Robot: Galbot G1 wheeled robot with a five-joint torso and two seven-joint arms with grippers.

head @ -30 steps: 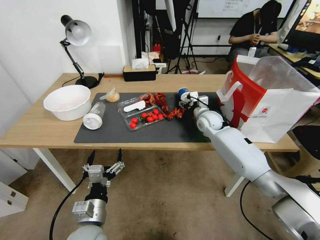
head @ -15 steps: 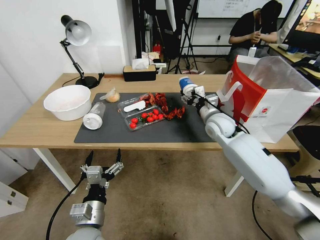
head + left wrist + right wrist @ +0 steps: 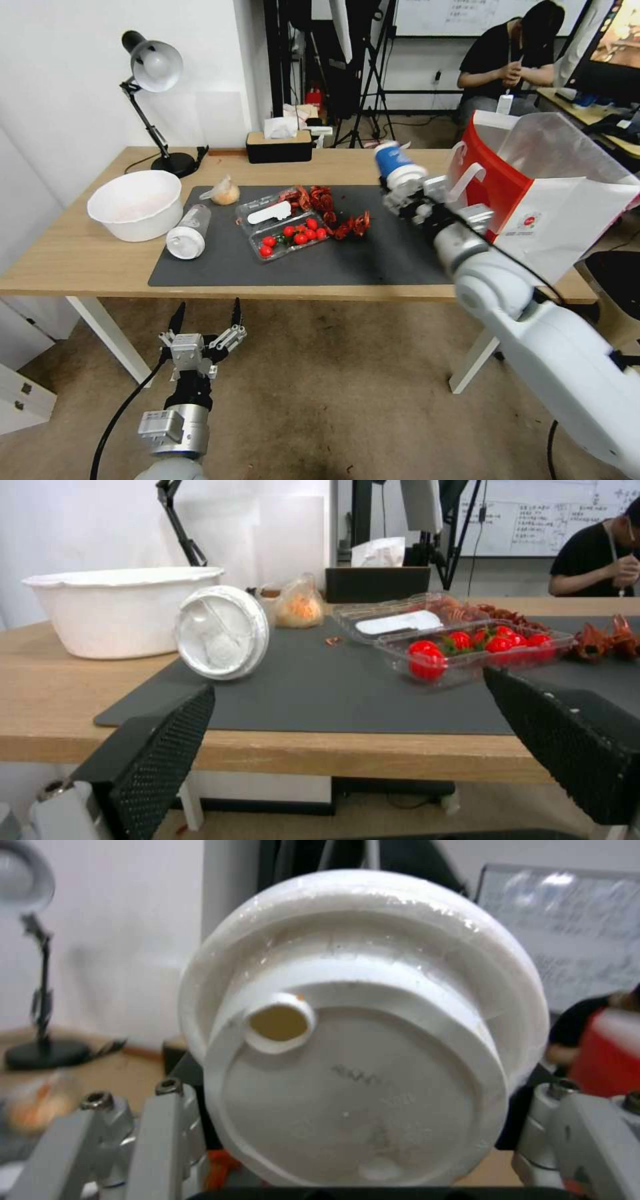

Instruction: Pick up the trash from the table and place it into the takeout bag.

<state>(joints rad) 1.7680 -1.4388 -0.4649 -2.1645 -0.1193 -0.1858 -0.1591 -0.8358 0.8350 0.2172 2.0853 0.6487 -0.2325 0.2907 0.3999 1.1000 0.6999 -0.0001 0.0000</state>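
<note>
My right gripper [image 3: 410,195] is shut on the blue-white lidded cup [image 3: 395,164] and holds it in the air above the right end of the dark mat, just left of the takeout bag [image 3: 533,200]. In the right wrist view the cup's white lid [image 3: 360,1040] sits between the fingers [image 3: 153,1135]. A clear white-capped bottle [image 3: 187,232] lies on the mat [image 3: 320,263], and a small bag of orange food [image 3: 226,192] sits behind it. A round whitish bowl [image 3: 136,203] stands on the table [image 3: 67,260] at the left. My left gripper [image 3: 204,325] hangs open in front of the table's front edge.
A clear tray of red tomatoes [image 3: 288,233] and red food scraps [image 3: 333,213] lie mid-mat. A desk lamp [image 3: 155,73] and a black tissue box [image 3: 279,143] stand at the back. The left wrist view faces the bottle's cap [image 3: 222,632], bowl [image 3: 120,610] and tray [image 3: 467,650].
My right gripper has lifted the cup off the mat and carried it up and to the right, toward the takeout bag. The left arm has barely moved.
</note>
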